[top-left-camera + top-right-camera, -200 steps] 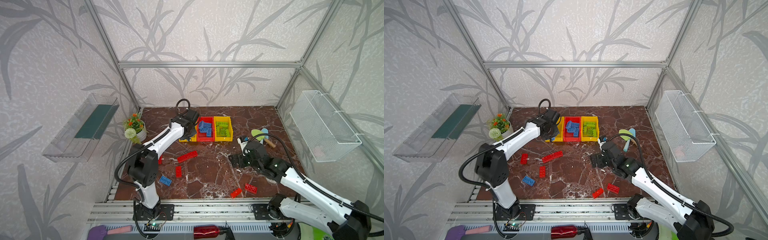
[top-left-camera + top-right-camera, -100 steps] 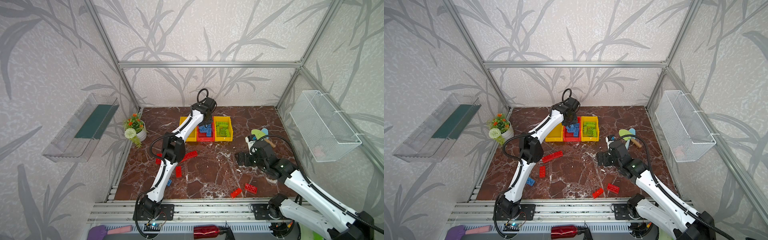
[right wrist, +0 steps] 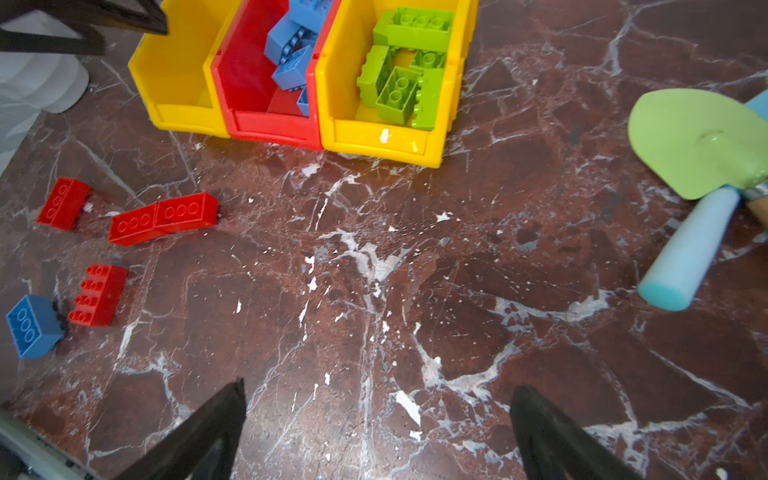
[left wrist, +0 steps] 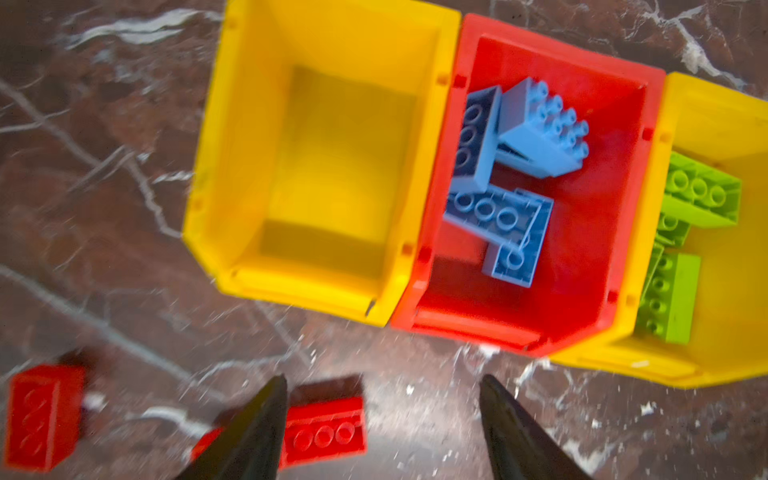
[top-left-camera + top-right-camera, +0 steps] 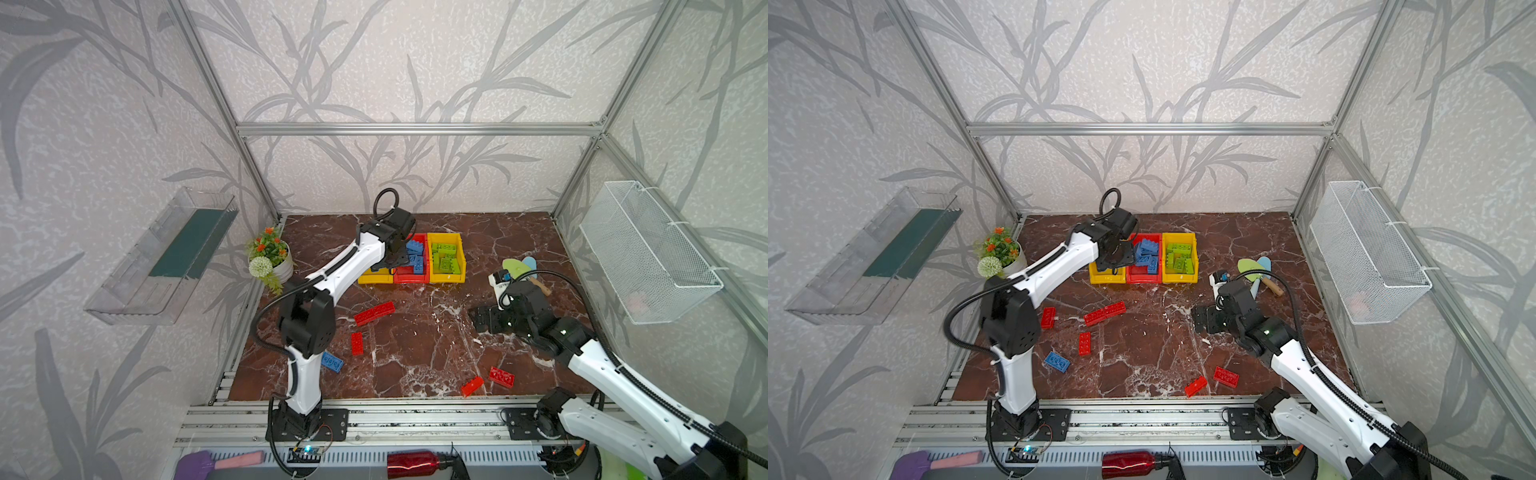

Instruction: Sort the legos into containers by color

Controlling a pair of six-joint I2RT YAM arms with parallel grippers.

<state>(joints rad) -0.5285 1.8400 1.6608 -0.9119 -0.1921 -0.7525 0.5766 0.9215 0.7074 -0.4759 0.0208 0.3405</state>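
Dark red marble tabletop (image 5: 415, 353). My left hand (image 4: 383, 380) is spread and empty by the red bin (image 4: 602, 187), which holds blue bricks (image 4: 536, 133). My right hand (image 3: 379, 385) is spread too. Plan: lift straight clear, then carry the loose red bricks (image 5: 374, 312) to the empty yellow bin (image 4: 332, 166).

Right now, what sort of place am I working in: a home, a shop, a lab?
Most likely a lab test cell dressed like a room: an aluminium frame holding wallpapered panels, a slotted mounting rail along the edge of the marble-look table, and props like the potted flowers.
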